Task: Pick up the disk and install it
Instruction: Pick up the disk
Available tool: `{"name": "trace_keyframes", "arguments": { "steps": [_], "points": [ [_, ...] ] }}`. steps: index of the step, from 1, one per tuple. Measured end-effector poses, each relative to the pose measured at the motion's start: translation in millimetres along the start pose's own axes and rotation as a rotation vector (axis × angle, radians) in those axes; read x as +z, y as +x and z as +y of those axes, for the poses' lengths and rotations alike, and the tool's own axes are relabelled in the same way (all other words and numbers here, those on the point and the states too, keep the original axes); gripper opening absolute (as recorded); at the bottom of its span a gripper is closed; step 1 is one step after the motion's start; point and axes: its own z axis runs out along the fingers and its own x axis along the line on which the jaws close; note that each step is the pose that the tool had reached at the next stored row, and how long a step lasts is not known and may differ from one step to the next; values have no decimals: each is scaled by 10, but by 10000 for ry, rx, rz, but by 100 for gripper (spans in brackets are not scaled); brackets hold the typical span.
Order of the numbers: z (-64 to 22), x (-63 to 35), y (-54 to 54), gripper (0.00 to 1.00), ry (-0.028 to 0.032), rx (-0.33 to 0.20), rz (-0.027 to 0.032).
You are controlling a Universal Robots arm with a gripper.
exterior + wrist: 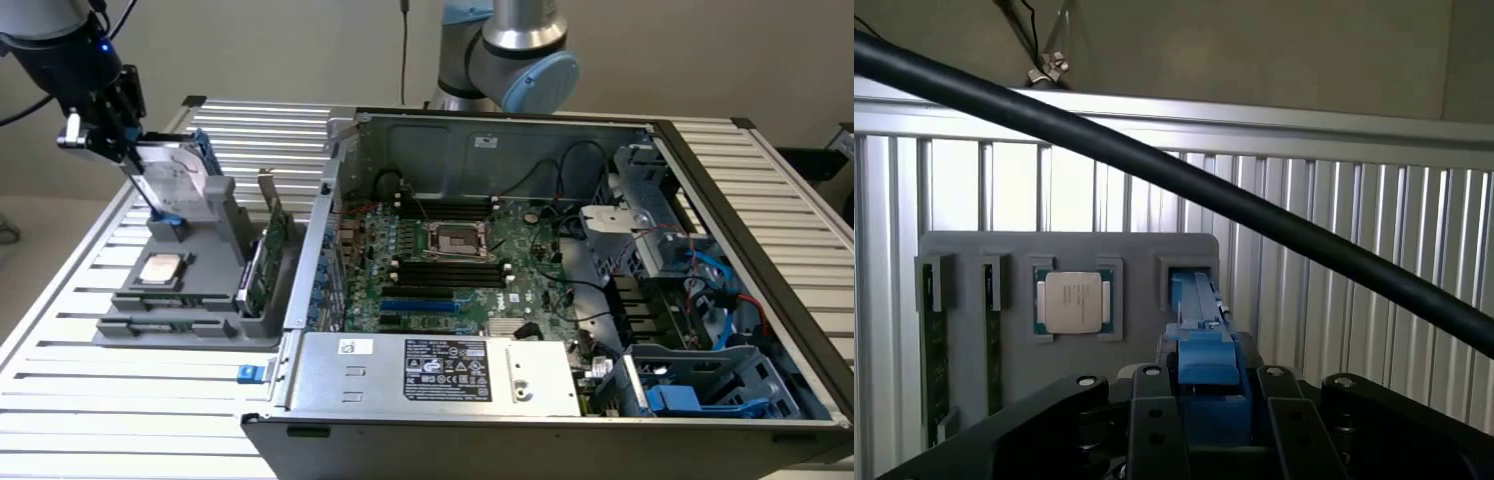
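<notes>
The disk (178,172), a silver-grey drive in a blue carrier frame, stands upright with its lower end at the slot of the grey holder (187,300) on the exterior view's left. My gripper (138,172) comes down on it from above, and its fingers sit on either side of the carrier. In the wrist view the blue carrier of the disk (1199,335) runs between the two black fingers (1149,420) of the gripper (1209,405), which is shut on it. The disk's far end reaches the holder's recess (1189,265).
The holder also carries a square silver processor chip (162,268) and a green circuit card (271,250). An open computer case (534,300) fills the exterior view's right, with blue drive bays (701,385) at its near corner. A black cable (1254,215) crosses the wrist view.
</notes>
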Motion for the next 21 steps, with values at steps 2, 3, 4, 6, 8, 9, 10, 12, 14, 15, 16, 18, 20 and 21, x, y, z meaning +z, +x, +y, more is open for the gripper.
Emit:
{"name": "trace_keyframes", "arguments": {
  "steps": [2,3,4,6,8,9,10,12,14,15,16,18,20,21],
  "points": [
    [2,-53,-10,33,-1,1,0],
    [4,-81,-16,33,-1,1,0],
    [4,-111,-21,33,0,0,0],
    [7,-172,-32,33,-2,0,0],
    [9,-233,-42,33,0,0,0],
    [11,-265,-48,33,0,0,0],
    [12,-298,-53,33,-1,1,0],
    [15,-370,-66,33,0,1,0],
    [18,-449,-79,33,-1,1,0],
    [19,-491,-86,33,0,1,0],
    [20,-537,-94,33,-1,1,0],
    [15,-616,-106,33,-1,1,0],
    [-13,-679,-115,33,-3,1,0],
    [-44,-708,-119,33,-8,1,-2]
  ]
}}
